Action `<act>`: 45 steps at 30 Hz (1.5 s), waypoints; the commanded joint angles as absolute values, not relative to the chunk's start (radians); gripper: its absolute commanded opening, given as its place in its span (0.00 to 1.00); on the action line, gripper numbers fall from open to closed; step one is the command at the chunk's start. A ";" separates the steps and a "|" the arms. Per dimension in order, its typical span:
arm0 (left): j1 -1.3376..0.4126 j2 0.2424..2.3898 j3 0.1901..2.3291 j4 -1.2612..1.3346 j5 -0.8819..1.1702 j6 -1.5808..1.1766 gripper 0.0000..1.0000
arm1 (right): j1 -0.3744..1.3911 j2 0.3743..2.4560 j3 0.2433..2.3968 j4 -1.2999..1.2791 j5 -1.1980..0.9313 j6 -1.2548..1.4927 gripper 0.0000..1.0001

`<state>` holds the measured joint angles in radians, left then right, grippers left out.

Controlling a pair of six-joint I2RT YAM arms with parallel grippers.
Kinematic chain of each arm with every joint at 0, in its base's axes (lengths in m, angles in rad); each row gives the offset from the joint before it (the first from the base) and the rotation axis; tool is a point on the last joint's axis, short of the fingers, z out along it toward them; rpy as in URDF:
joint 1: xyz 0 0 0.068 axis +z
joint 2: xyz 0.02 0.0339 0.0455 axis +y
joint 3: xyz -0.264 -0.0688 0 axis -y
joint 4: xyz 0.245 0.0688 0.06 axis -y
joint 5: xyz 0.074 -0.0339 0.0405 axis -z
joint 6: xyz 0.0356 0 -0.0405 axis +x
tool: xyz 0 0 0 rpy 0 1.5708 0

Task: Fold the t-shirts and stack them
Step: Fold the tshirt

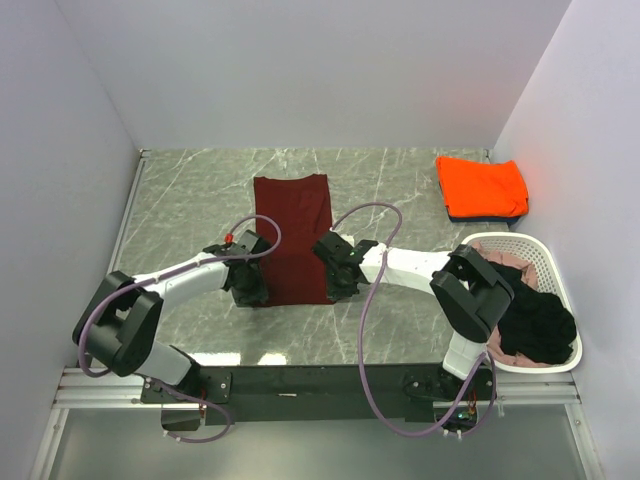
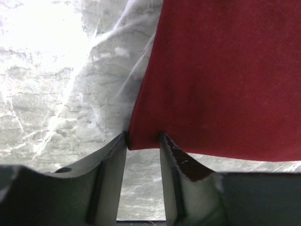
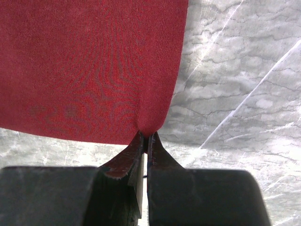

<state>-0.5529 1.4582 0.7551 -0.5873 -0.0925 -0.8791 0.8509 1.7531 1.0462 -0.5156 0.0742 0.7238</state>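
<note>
The dark maroon t-shirt (image 1: pixel 292 235) lies folded into a long narrow strip in the middle of the table. My left gripper (image 1: pixel 250 287) is at its near left corner. In the left wrist view the jaws (image 2: pixel 143 139) stand apart around that corner of the maroon cloth (image 2: pixel 221 80), one finger at its edge and the other over it, with table showing through the gap. My right gripper (image 1: pixel 337 278) is at the near right corner. It is shut (image 3: pixel 146 136) on a pinch of the maroon cloth (image 3: pixel 89 66).
A folded bright orange t-shirt (image 1: pixel 482 183) lies on a dark blue one (image 1: pixel 470 216) at the back right. A white perforated basket (image 1: pixel 510 240) at the right edge holds a black t-shirt (image 1: pixel 540 325) and a pale pink one (image 1: pixel 505 262). Walls enclose the table.
</note>
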 commanded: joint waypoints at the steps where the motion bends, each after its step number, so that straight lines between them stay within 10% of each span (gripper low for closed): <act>1: -0.571 1.535 0.706 -0.540 -0.113 -0.884 0.37 | 0.862 1.821 0.974 -0.601 0.064 0.710 0.00; 9: -0.592 1.534 0.690 -0.549 -0.098 -0.887 0.01 | 0.862 1.812 0.968 -0.606 0.045 0.700 0.00; 29: -1.405 0.950 0.641 -0.982 0.152 -1.532 0.02 | 1.233 1.163 0.704 -0.935 -0.147 0.931 0.00; 45: -0.816 1.005 0.962 -1.061 0.071 -1.039 0.06 | 0.920 1.316 1.225 -1.155 -0.003 0.602 0.00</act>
<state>-0.8696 0.9756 0.8856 -1.0344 0.0910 -1.1820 0.9459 1.2724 1.1389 -1.0901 -0.0540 0.7040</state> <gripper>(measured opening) 0.067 0.026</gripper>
